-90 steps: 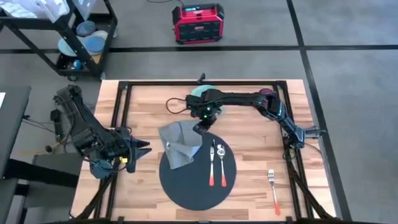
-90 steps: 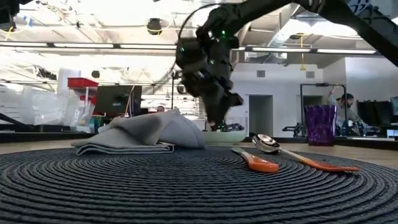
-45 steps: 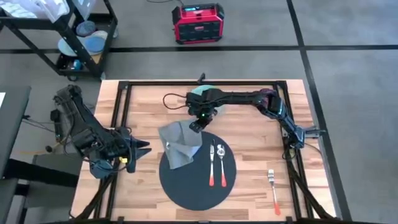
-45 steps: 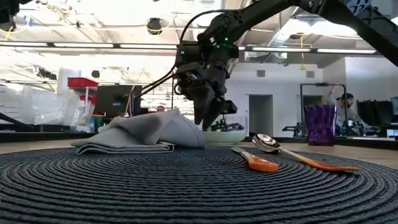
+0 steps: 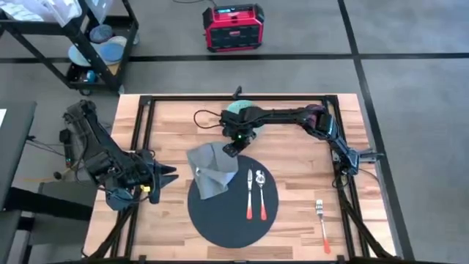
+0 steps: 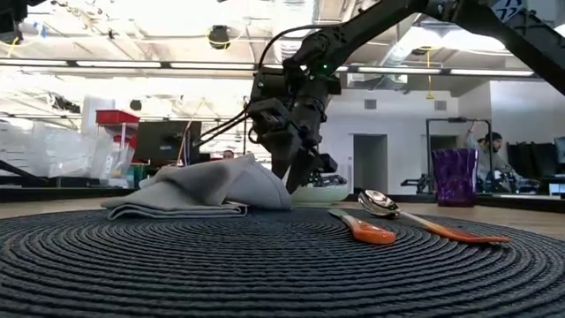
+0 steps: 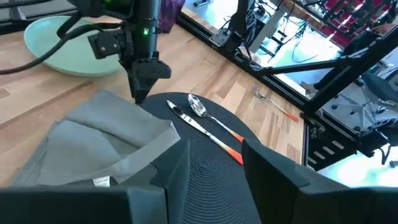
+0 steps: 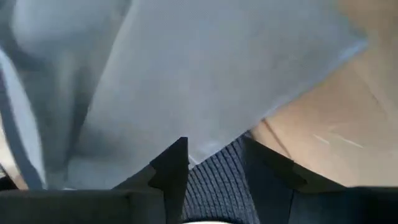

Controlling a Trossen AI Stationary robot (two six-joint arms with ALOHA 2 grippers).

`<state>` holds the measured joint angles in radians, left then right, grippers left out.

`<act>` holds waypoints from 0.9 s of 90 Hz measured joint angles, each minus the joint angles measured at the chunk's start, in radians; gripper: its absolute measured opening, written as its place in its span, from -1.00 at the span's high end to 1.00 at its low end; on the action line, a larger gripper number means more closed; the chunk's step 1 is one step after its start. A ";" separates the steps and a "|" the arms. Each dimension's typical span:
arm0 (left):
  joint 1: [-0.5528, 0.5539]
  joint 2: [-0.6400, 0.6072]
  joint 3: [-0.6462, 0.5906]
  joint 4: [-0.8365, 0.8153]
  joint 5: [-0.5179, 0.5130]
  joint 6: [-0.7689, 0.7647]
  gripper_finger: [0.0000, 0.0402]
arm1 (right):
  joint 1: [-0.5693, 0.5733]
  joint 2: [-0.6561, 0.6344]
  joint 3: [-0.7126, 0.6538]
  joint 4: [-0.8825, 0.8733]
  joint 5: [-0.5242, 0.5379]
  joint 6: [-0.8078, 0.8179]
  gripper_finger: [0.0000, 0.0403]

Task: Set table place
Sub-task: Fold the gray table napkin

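The round black placemat [image 5: 233, 216] lies on the wooden table [image 5: 168, 117] near its front middle. A crumpled grey napkin [image 5: 211, 170] rests partly on the mat's far left part and partly on the wood. A knife [image 5: 250, 192] and a spoon [image 5: 261, 192], both orange-handled, lie on the mat. My right gripper [image 5: 229, 149] hangs open, pointing down just over the napkin's far right corner [image 7: 134, 102], with nothing between its fingers. My left gripper [image 5: 170, 174] waits open at the table's left, left of the napkin. The pale green plate [image 7: 56, 40] sits at the far middle.
A fork [image 5: 322, 224] with an orange handle lies on the wood right of the mat. A purple cup [image 6: 455, 177] stands at the far right. Black framing [image 5: 146, 125] edges the table. A black cart [image 5: 95, 44] and a red box [image 5: 233, 27] stand beyond the far edge.
My right gripper has gone toward the table's left, from over the mat's far edge to the napkin's far right corner, tipping a little as it went. Napkin, cutlery and mat have stayed where they were.
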<state>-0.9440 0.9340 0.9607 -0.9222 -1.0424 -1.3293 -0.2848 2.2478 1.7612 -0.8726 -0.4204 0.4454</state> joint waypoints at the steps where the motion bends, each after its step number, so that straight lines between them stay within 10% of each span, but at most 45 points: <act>1: 0.000 0.000 0.000 0.000 0.000 0.000 0.35 | -0.001 0.000 -0.002 0.000 0.000 0.000 0.27; 81: 0.000 0.000 0.000 -0.007 0.001 0.026 0.35 | -0.008 0.055 -0.029 0.141 -0.029 0.078 0.30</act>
<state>-0.9440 0.9337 0.9607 -0.9289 -1.0410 -1.3034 -0.2928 2.3032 1.7321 -0.7312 -0.4495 0.5236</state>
